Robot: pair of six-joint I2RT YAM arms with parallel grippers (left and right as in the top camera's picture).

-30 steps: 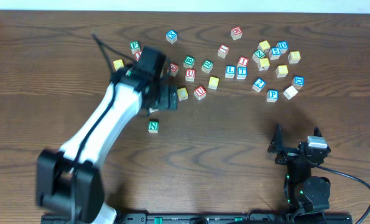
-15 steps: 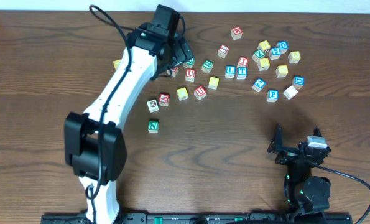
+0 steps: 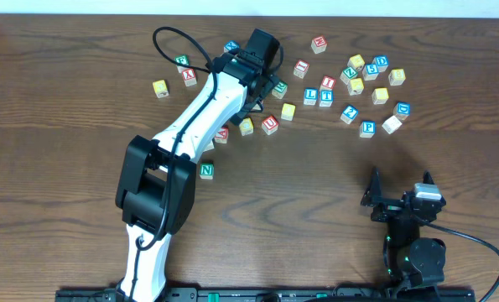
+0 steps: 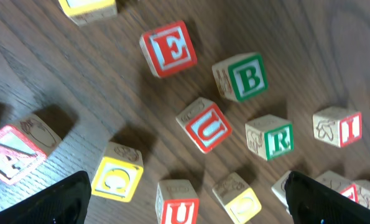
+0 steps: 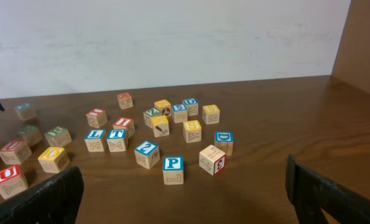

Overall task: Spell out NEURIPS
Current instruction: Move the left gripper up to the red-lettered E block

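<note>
Letters: N cube point(image 3: 205, 170) sits alone on the near side, left of centre. No other letter stands beside it, so by my reading the word is barely begun.
Under the left wrist: E cube point(image 4: 170, 48) lies far left, U cube point(image 4: 204, 126) in the middle, R cube point(image 4: 273, 137) just right of it, and I cube point(image 4: 341, 126) further right. They are apart from one another but closely packed.
P: P cube point(image 3: 367, 128) lies on the near edge of the right-hand cluster, well apart from the left arm point(image 3: 194, 117).
Yellow: one yellow-faced cube point(image 4: 118, 174) lies near left in the wrist view, and others are scattered about. Which one serves the word I cannot tell.
Left gripper point(image 4: 186, 198): spread wide and holding nothing, hanging over the crowded far-centre patch.
Right gripper point(image 3: 398, 197): spread wide and empty, on the near right, well apart from every cube.
Risk, wrong cube: B cube point(image 4: 247, 76) sits near both R and U, and a second U cube point(image 4: 180, 208) lies on the near side. Wide jaws coming down here could straddle two cubes or close on B.
Risk, scatter: a fingertip landing on a cube's top rather than beside it would tip or shove it into its neighbours, turning letters out of sight.
Risk, arm sweep: the left arm stretches across the table just left of N and above A cube point(image 4: 13, 149). A low carry toward the near side could nudge N out of place.
</note>
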